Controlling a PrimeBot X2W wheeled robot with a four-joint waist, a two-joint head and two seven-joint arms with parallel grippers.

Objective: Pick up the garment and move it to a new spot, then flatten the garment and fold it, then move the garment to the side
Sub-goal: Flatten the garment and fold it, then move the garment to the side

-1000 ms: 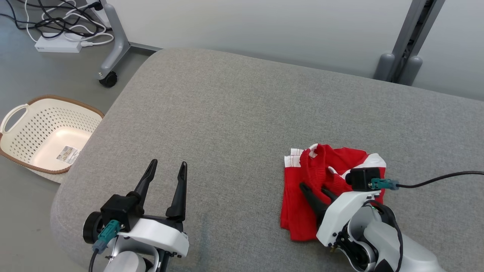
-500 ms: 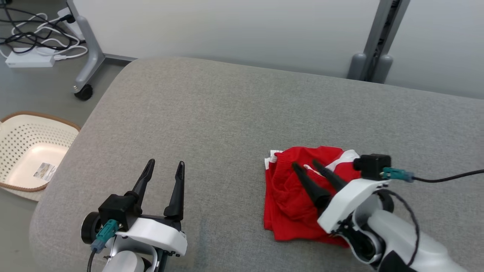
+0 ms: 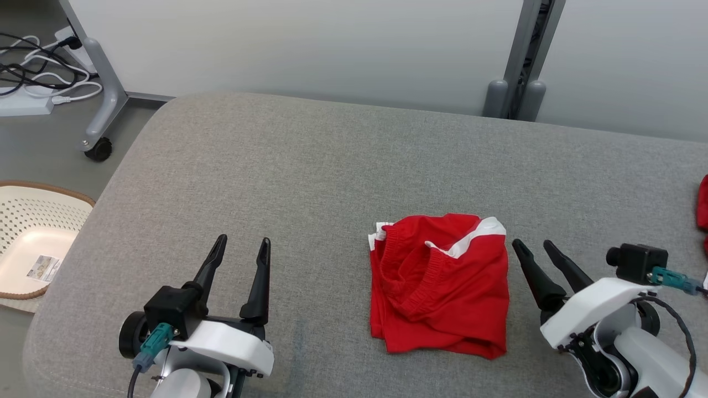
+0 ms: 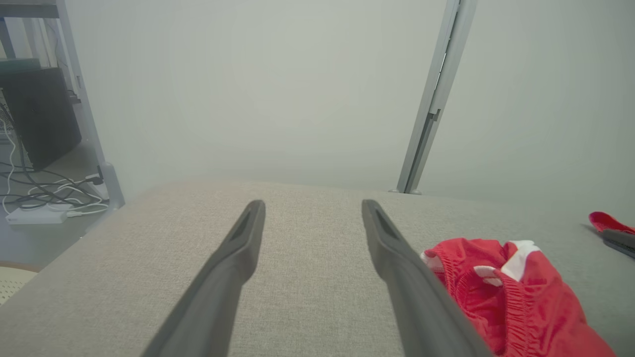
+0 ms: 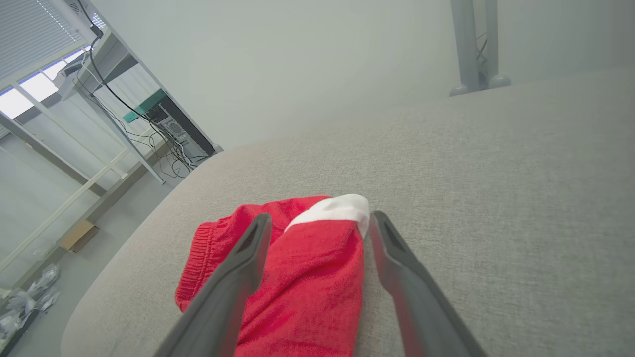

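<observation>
The garment (image 3: 440, 284), red shorts with white trim, lies loosely folded on the grey cushioned surface (image 3: 310, 177). It also shows in the left wrist view as the red garment (image 4: 501, 287) and in the right wrist view as the garment (image 5: 297, 267). My right gripper (image 3: 531, 244) stands open just right of it, apart from the cloth, holding nothing. In the right wrist view the right gripper (image 5: 317, 218) looks over the garment's edge. My left gripper (image 3: 241, 240) is open and empty over bare cushion to the left; the left gripper (image 4: 312, 204) points toward the wall.
A perforated cream basket (image 3: 33, 243) sits on the floor at the left. Cables and a wheeled stand leg (image 3: 97, 146) lie at the far left. A grey post (image 3: 520, 55) rises behind the cushion. Another red item (image 3: 702, 207) peeks in at the right edge.
My right gripper has opened, let go of the garment and drawn back to its right. The head camera has swung right. The left gripper has moved a little to the right.
</observation>
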